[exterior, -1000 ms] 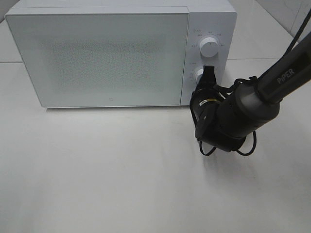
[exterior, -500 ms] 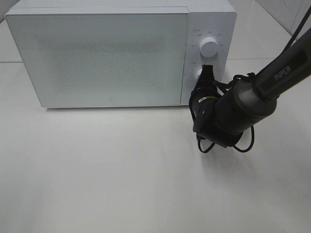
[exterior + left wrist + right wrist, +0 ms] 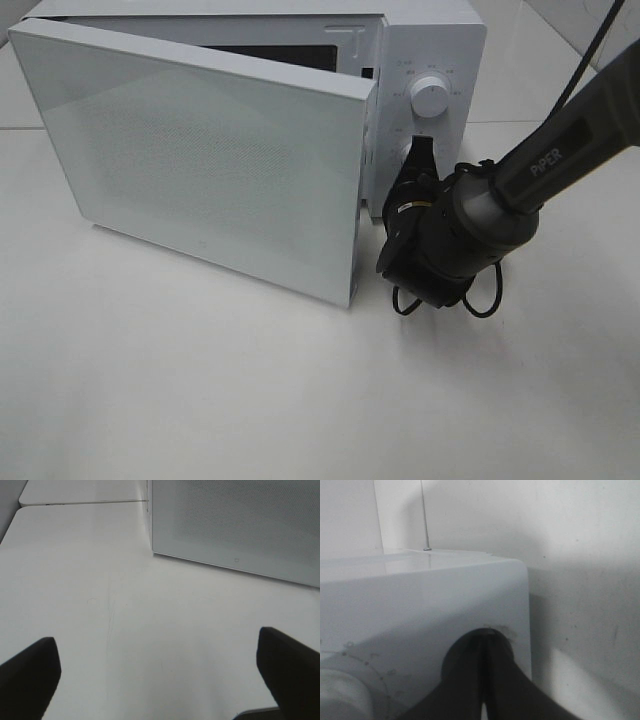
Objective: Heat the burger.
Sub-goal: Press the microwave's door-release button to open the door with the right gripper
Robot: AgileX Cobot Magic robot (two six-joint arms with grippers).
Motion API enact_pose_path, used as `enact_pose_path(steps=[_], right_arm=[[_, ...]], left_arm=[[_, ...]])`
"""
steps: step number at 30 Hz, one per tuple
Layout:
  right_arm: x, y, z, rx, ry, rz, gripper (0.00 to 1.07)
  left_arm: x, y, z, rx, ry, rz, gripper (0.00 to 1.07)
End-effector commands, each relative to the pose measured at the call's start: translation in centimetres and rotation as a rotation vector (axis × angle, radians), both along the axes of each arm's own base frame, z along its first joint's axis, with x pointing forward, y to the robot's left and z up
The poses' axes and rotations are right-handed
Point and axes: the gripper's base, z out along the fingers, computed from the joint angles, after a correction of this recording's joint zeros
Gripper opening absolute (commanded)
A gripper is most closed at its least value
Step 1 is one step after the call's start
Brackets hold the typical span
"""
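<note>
The burger is out of view. The white microwave (image 3: pixel 445 40) stands at the back of the table, and its door (image 3: pixel 200 150) hangs partly open, swung out toward the front. A dark strip of the inside shows above the door. My right gripper (image 3: pixel 420 152) is shut, with its tips against the lower part of the control panel, below the upper knob (image 3: pixel 431 98). The right wrist view shows the closed fingertips (image 3: pixel 485 642) touching the white panel beside a knob (image 3: pixel 340 692). My left gripper (image 3: pixel 160 680) is open and holds nothing, out of the head camera's view.
The white table (image 3: pixel 250 400) runs wide in front of the microwave. The open door's free corner (image 3: pixel 345 295) juts out close to my right arm (image 3: pixel 455 235). A cable loop hangs under that arm.
The microwave door was shut in the earlier frames and has now sprung partly open. My right arm has shifted slightly left and stays at the control panel.
</note>
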Motion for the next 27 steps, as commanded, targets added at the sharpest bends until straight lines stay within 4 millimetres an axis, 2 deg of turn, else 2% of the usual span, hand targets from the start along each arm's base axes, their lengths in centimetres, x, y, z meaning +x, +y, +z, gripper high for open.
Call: enact_pose_path(steps=[1,11,27], right_arm=[[3.1,-0.1,4.2,-0.067,-0.301,0.033,0.00],[2.9,0.2,4.1,-0.051,-0.230,0.071,0.00],[-0.2,-0.9,3.4,-0.031,-0.058,0.134,0.00]], left_arm=[[-0.2,0.0,0.0,-0.007,-0.029,0.005,1.00],[-0.2,0.0,0.0,-0.007,-0.029,0.005,1.00],[-0.2,0.0,0.0,-0.007,-0.029,0.005,1.00]])
